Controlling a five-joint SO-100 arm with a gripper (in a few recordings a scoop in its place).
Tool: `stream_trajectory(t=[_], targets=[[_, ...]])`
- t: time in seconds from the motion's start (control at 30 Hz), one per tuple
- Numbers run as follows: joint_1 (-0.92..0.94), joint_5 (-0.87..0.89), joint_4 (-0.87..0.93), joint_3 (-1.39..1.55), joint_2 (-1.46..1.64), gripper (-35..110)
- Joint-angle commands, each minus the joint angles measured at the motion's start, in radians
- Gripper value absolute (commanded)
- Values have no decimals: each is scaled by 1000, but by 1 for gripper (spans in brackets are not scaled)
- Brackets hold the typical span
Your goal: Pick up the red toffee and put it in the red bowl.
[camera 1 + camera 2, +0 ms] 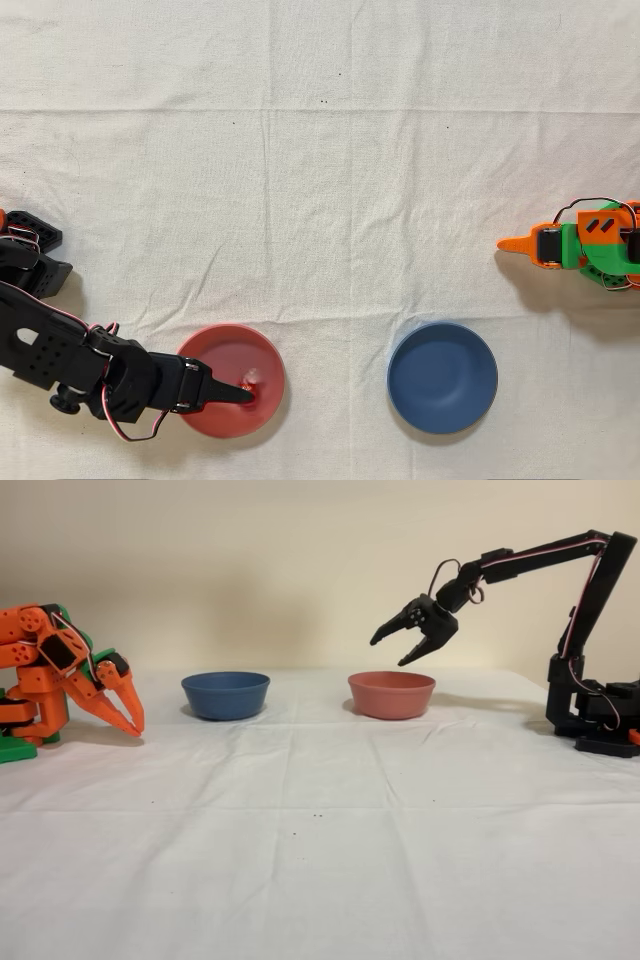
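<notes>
Gripper [392,650] on the black arm hangs above the red bowl [391,694], fingers spread apart with nothing between them; in the overhead view its tip [245,394] lies over the bowl's interior; red toffee [252,380] rests inside the red bowl [215,352], just beside that tip; bowl sits near the bottom edge of the white cloth-covered table [320,180]; blue bowl [442,377] stands well apart along the same edge; orange arm [580,245] idle at the right edge.

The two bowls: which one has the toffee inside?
The red bowl, under the open tool; the toffee lies inside. The blue bowl holds nothing.
</notes>
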Motion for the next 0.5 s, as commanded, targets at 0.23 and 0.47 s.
stream_trajectory(t=[0.23, 0.47], targets=[[11, -14, -18, 3, 28, 35], [12, -20, -9, 12, 52, 35]])
